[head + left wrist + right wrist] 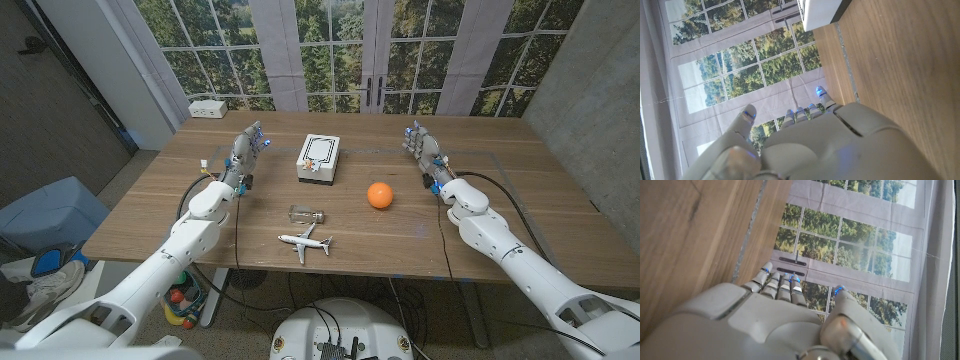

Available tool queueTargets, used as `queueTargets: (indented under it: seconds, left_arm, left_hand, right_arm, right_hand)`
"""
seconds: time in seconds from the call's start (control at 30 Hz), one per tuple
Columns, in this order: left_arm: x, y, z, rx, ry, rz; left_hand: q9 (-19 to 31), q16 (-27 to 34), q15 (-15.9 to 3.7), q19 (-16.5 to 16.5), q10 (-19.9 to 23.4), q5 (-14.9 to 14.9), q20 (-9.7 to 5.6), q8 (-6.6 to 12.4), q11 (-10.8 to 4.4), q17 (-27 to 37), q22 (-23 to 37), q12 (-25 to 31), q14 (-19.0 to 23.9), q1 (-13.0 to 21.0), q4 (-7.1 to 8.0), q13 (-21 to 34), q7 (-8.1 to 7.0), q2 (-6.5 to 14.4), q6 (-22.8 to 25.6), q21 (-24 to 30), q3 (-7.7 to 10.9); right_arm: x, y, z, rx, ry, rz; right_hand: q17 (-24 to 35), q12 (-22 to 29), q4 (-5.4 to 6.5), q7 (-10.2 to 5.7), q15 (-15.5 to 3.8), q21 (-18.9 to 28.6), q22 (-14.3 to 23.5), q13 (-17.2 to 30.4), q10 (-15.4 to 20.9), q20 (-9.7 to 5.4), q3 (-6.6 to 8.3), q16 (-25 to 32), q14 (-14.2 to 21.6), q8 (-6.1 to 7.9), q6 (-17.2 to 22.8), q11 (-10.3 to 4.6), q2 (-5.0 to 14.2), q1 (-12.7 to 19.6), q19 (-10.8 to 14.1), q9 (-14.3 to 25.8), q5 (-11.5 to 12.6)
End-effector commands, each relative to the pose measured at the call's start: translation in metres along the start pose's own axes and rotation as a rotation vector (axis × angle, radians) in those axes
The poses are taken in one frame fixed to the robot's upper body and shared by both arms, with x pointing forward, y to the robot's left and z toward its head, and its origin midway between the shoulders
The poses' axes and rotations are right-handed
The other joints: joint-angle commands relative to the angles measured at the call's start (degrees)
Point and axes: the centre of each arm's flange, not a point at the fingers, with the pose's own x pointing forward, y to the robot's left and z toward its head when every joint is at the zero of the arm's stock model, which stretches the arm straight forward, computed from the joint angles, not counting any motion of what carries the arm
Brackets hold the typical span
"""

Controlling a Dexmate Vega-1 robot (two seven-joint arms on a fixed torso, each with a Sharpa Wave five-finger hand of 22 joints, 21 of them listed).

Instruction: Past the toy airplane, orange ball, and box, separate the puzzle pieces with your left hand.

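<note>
Puzzle pieces sit at the plane's twelve o'clock; left hand, fingers open and empty, should approach low, pinning one piece.

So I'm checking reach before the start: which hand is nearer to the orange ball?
Right. The right hand stands just beyond and to the right of the orange ball; the left hand is across the table, past the white box.

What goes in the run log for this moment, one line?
left hand: open, beside box | right hand: open | ball, airplane: untouched | stage: not started
</note>
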Motion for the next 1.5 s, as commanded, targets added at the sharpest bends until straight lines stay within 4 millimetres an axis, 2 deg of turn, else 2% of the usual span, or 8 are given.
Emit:
queueTargets:
  seconds: [0.03, 0.77, 0.87, 1.03, 1.17, 1.23, 1.4, 1.5]
  left_arm:
    - [-0.008, 0.014, 0.015, 0.054, -0.054, -0.024]
    - [0.001, 0.016, 0.012, 0.071, -0.044, -0.062]
    - [0.0, 0.016, 0.013, 0.074, -0.044, -0.065]
    - [-0.001, 0.013, 0.013, 0.068, -0.043, -0.069]
    - [-0.001, 0.011, 0.014, 0.068, -0.048, -0.077]
    - [0.0, 0.011, 0.015, 0.07, -0.049, -0.083]
    - [0.0, 0.011, 0.017, 0.058, -0.052, -0.081]
    - [0.0, 0.01, 0.017, 0.053, -0.055, -0.088]
  left_hand:
    - [0.15, 0.29, -3.21, -0.37, -0.63, 0.3, -5.12, 0.4, -0.09, 0.12, 0.15, 0.3, -0.36, 0.04, -0.14, 0.31, 0.02, 2.45, -0.57, 0.11, 0.24]
    - [0.16, 0.81, -3.35, 1.11, 1.46, 0.25, -4.2, 1.02, -0.07, -0.01, 0.18, 1.03, 1.36, 0.21, -0.9, 0.3, -0.09, 1.92, 1.35, -0.86, -0.03]
    - [0.15, 0.93, -3.85, 1.69, 2.47, 0.22, -3.97, 1.26, -1.06, -0.01, 0.21, 1.24, 2.07, 0.16, -1.05, 0.31, -0.66, 1.87, 2.54, -1.23, -0.13]
    - [0.15, 0.93, -4.07, 2.05, 2.77, 0.2, -3.94, 1.24, -1.08, -0.01, 0.21, 1.26, 2.32, 0.14, -1.15, 0.31, -0.79, 1.76, 2.83, -1.38, -0.19]
    - [0.15, 0.9, -4.04, 2.16, 2.85, 0.19, -3.89, 1.22, -1.09, -0.02, 0.22, 1.23, 2.39, 0.13, -1.23, 0.32, -0.8, 1.66, 2.96, -1.51, -0.24]
    - [0.15, 0.87, -4.04, 2.23, 2.99, 0.17, -3.97, 1.19, -0.98, -0.03, 0.22, 1.23, 2.45, 0.11, -1.31, 0.32, -0.83, 1.55, 3.04, -1.64, -0.3]
    - [0.15, 0.85, -4.02, 2.04, 3.16, 0.08, -3.54, 1.12, -0.85, -0.03, 0.22, 1.18, 2.68, -0.04, -1.51, 0.33, -0.72, 1.0, 3.26, -2.06, -0.59]
    - [0.16, 0.9, -3.86, 2.33, 3.39, 0.05, -2.66, 1.06, -0.62, -0.05, 0.24, 1.15, 3.15, -0.1, -1.67, 0.33, -0.27, 0.79, 3.49, -2.34, -0.74]
  right_arm:
    - [0.01, 0.027, 0.008, -0.078, -0.031, 0.015]
    - [-0.012, 0.032, 0.033, -0.32, -0.1, -0.09]
    - [-0.017, 0.035, 0.037, -0.369, -0.112, -0.101]
    - [-0.023, 0.041, 0.043, -0.441, -0.128, -0.099]
    - [-0.027, 0.043, 0.047, -0.463, -0.135, -0.083]
    - [-0.028, 0.045, 0.049, -0.492, -0.142, -0.077]
    - [-0.033, 0.049, 0.053, -0.55, -0.168, -0.085]
    - [-0.036, 0.052, 0.054, -0.572, -0.174, -0.079]
  right_hand:
    - [-0.14, 0.28, -0.53, 0.21, -0.51, -0.02, 0.1, 0.09, 0.46, -2.49, 0.24, 0.32, 0.02, 0.32, 0.25, -0.01, -0.53, 0.48, 0.34, 0.22, 0.06]
    - [-2.66, 1.37, -8.16, 1.23, 0.97, -1.97, 0.3, -0.64, 4.4, 0.38, 3.01, 1.97, 4.09, 1.55, 4.32, 0.39, -0.79, 6.67, 5.65, 0.51, -0.3]
    - [-2.7, 1.74, -9.46, 1.3, 0.59, -2.19, 0.38, -0.56, 5.7, 0.77, 3.55, 2.59, 5.29, 1.98, 5.86, 0.28, -0.63, 7.77, 6.96, 0.66, -0.07]
    - [-2.72, 2.08, -10.46, 1.21, 0.91, -2.36, 0.44, -0.4, 6.84, 1.16, 3.97, 2.92, 5.86, 2.46, 7.45, 0.39, -0.55, 8.69, 8.02, 0.86, 0.16]
    - [-2.42, 2.14, -11.32, 1.21, 1.66, -3.04, 0.6, 0.12, 6.94, 5.25, 4.04, 3.58, 6.69, 2.4, 7.76, 0.18, -1.05, 9.23, 8.22, 1.11, 0.36]
    - [-2.32, 2.18, -11.41, 1.11, 1.62, -3.14, 0.63, 0.22, 7.0, 5.24, 4.02, 3.74, 6.91, 2.41, 7.85, 0.23, -1.16, 9.26, 8.28, 1.14, 0.39]
    - [-1.88, 2.35, -11.92, 0.95, 1.0, -3.29, 0.72, 0.68, 7.23, 1.79, 4.14, 4.19, 7.15, 2.44, 8.23, 0.18, -1.42, 9.81, 9.51, 1.26, 0.66]
    - [-1.7, 2.56, -12.05, 0.79, 0.6, -3.24, 0.74, 0.84, 7.7, 1.45, 4.24, 4.6, 7.82, 2.55, 8.65, 0.07, -1.41, 10.08, 10.25, 1.29, 0.78]
